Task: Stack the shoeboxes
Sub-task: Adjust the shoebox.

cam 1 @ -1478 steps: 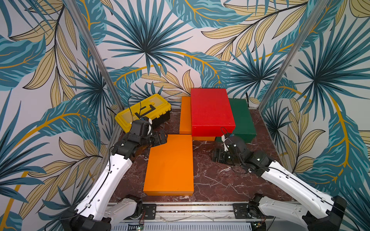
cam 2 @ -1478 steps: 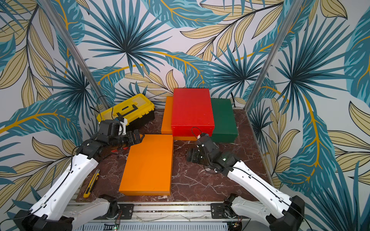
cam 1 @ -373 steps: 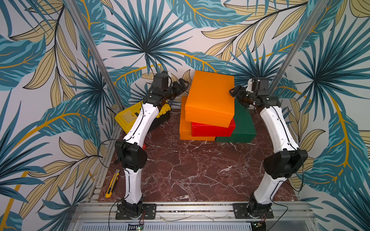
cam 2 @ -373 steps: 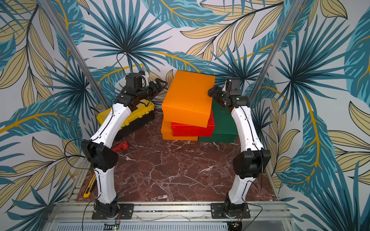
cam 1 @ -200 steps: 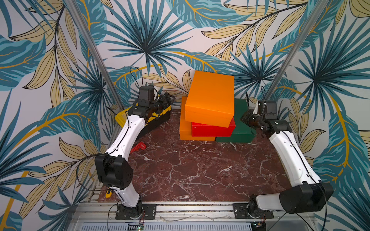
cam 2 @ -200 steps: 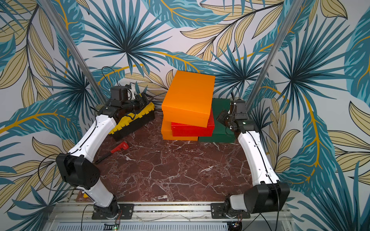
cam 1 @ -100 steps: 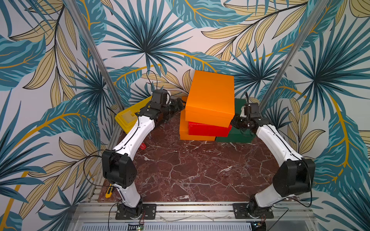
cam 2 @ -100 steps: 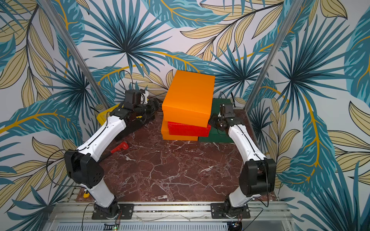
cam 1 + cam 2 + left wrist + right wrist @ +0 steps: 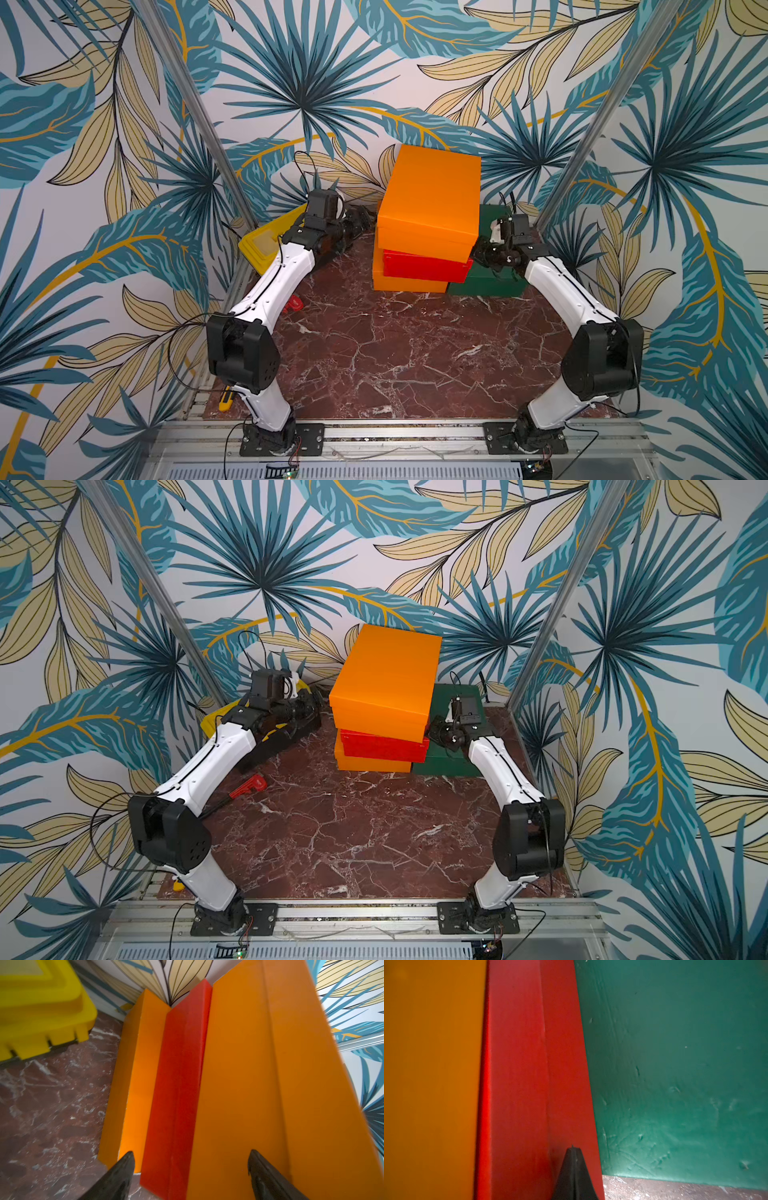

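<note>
My left jaws stand wide apart facing the red shoebox, sandwiched between the lower orange shoebox and the upper orange shoebox. My right jaws, pressed together, nose its far side, likely to square the stack. Beside them, the dark green shoebox sits unstacked.

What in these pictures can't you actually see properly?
Yellow toolbox, both top views: mostly behind the left arm.
Green shoebox, both top views: partly covered by red shoebox and right arm.
Lower orange shoebox, top views: lid mostly under red shoebox.
Right gripper, right wrist view: contact with red shoebox unclear.
</note>
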You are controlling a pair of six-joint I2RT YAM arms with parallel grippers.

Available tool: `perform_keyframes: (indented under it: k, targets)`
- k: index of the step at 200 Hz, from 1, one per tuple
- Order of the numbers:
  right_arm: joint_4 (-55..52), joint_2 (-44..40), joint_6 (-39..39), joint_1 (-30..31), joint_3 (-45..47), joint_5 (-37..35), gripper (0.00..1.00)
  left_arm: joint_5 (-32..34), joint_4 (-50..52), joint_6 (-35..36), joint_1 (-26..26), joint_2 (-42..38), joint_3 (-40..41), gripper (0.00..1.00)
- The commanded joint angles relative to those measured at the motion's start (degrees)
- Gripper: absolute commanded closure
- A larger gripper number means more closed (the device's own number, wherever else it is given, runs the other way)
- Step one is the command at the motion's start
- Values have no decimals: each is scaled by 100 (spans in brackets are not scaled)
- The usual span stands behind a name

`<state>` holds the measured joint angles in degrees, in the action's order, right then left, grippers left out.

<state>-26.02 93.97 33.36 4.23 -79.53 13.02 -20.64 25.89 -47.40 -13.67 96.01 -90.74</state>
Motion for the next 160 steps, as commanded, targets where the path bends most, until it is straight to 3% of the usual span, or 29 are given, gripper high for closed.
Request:
perform_keyframes:
  k: [1, 36, 82, 160]
  targets:
    - [130, -151, -76, -180, 267, 195, 100, 122, 6, 231, 382, -707, 535, 14]
    - [370, 93, -36, -223, 257, 625, 100, 328, -88, 293, 453, -1030, 1194, 14]
    - [696, 509, 219, -175, 49, 1007, 100, -73, -348, 105, 452, -47, 1080, 18]
    - [743, 1149, 250, -87, -213, 1162, 100, -76, -585, 54, 323, 1029, 592, 25]
